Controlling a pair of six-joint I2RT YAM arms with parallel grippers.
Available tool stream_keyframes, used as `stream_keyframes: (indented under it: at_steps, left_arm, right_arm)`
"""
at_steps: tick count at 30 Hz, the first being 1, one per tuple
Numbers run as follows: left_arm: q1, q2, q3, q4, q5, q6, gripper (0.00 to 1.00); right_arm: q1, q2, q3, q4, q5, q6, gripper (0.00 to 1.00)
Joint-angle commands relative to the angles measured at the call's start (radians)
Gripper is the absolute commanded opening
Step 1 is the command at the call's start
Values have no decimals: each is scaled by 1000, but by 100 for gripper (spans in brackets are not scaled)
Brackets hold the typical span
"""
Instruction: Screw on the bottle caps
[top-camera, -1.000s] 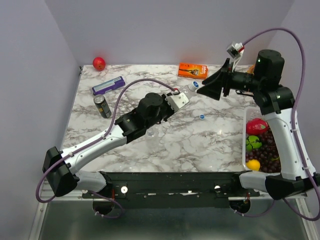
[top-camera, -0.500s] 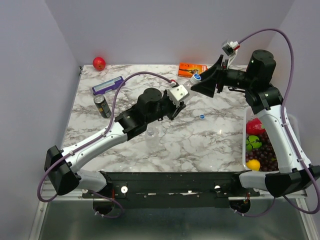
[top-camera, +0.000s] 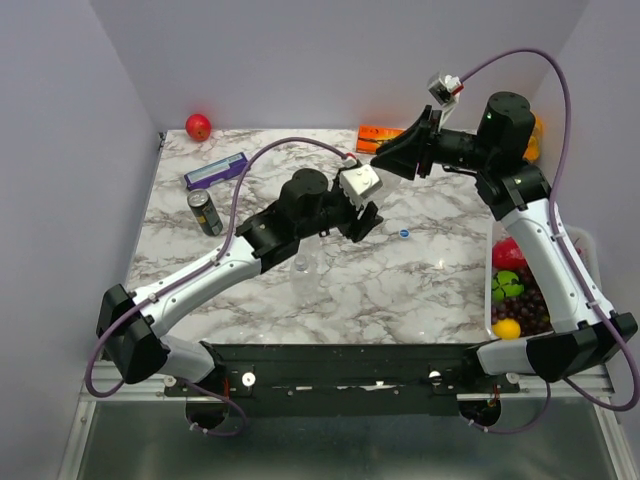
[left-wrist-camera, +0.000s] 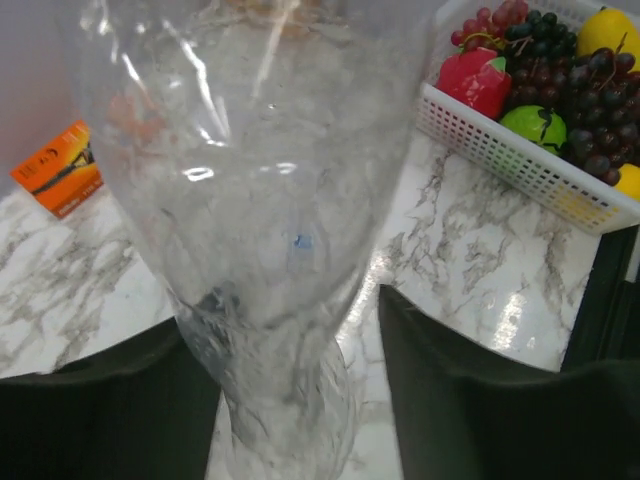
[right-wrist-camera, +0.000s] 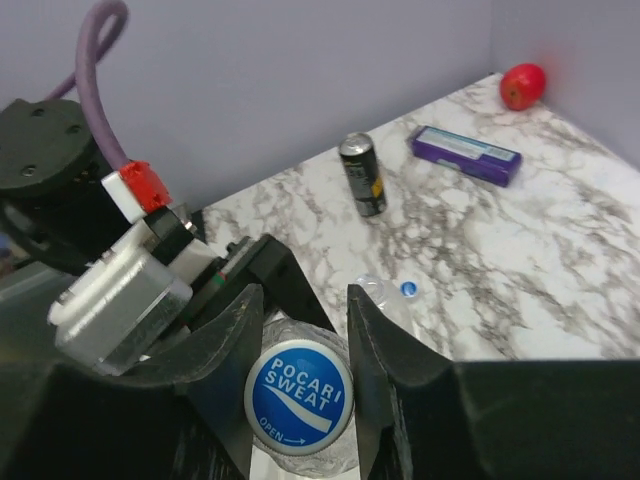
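Bottle cap (right-wrist-camera: 299, 397) is pinched in the right gripper (right-wrist-camera: 302, 300). A clear bottle (left-wrist-camera: 270, 200) sits between the fingers of the left gripper (left-wrist-camera: 285, 315); grip unclear.

Right gripper (top-camera: 390, 160), clamped on a capped bottle (right-wrist-camera: 299, 397), swings left and back from a second ago until it overlaps the orange box (top-camera: 372, 132). Left gripper (top-camera: 362, 222), releasing a clear bottle (left-wrist-camera: 270, 200), twists, dark fingers now turned away from the box.
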Motion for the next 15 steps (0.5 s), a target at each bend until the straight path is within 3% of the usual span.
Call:
stream_keyframes:
  at_steps: [1,7,12,15]
  left_arm:
    - [16,-1,48,20,-27,-6,98]
    - [151,-60,51,-147,-54,51,99]
    - [196,-148,25,-184,-52,169,99]
    - [196,-159,37,-178,-40,154,99]
  right_arm:
    - [-24,-28,-14,-65,204,-173,4]
    - [-145,-49,-137,-61,437,-318,0]
    - [-219,-3,-227,14,485,-399,0]
    - [-257,55,-256,36,487,-420,0]
